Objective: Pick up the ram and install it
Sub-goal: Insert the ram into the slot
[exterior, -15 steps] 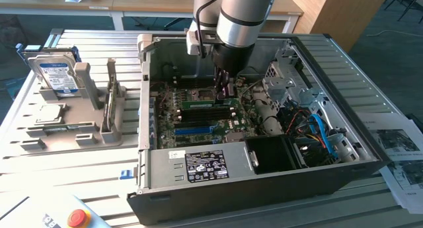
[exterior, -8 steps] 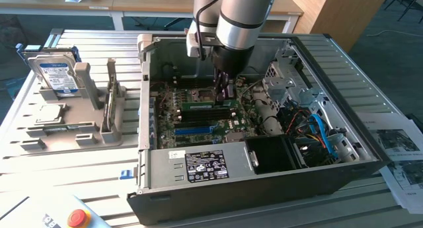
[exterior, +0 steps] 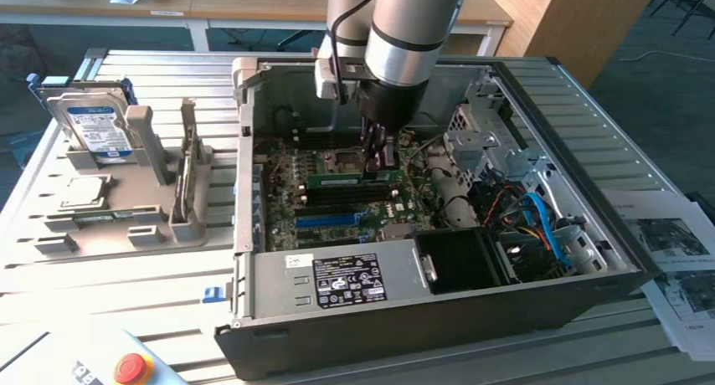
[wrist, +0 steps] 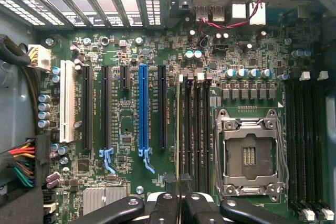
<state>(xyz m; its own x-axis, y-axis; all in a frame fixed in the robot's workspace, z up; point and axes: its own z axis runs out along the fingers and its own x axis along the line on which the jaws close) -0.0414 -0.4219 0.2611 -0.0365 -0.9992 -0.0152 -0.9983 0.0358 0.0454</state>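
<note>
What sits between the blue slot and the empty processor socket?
Wrist view: a black expansion slot, then the ram edge-on, then black memory slots.

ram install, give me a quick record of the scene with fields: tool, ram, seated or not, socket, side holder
tool: the tool is shut on the ram, inside the open computer case
ram position: edge-on at the memory slots, between the blue slot and the processor socket
seated: cannot tell
processor socket: empty
grey holder: at the exterior view's left, outside the case; hard drive standing upright, processor chip lying flat
</note>
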